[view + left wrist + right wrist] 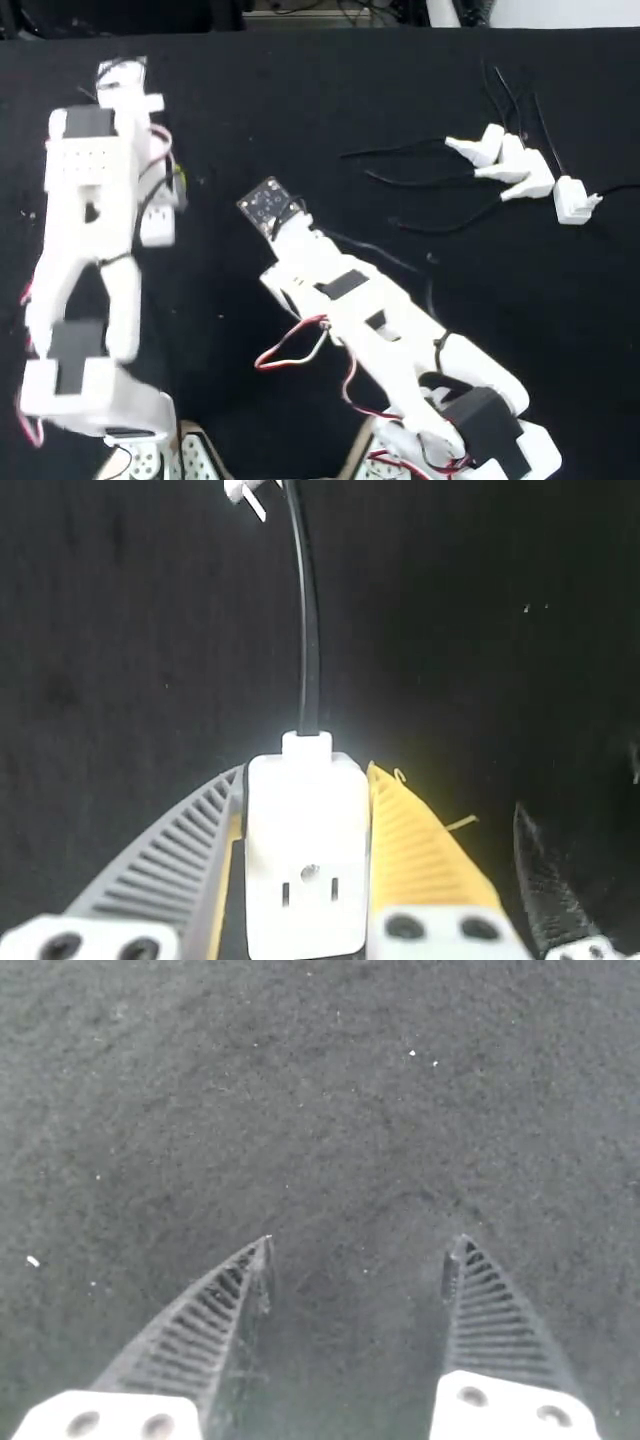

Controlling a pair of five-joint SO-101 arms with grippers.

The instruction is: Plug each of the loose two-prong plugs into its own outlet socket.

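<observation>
The left claw [307,775] is closed on a white socket [305,880]. Its two ribbed fingers [415,850] press the block's sides, the slotted face is turned toward the wrist camera, and the black cord [305,630] runs straight out from the far end. In the high view this socket [158,225] hangs beside the left arm at about 9 o'clock on the black surface [300,100]. The right claw [360,1245] is wide open and holds nothing, with bare surface below it. A loose plug lies near the left claw, while plugs [505,160] already joined to sockets lie bunched at about 2 o'clock, well apart from both arms, their cords trailing toward the centre and the far edge. A squarer white block [572,198] lies just beside them, and whether it is a plug or a socket cannot be told. The step in hand appears to be presenting the socket for mating, with its plug not yet picked up. The next move likely calls for the left arm to lower the socket nearer the robot and let go of it, before the loose plug's prongs are aligned with the slots and pushed in.
</observation>
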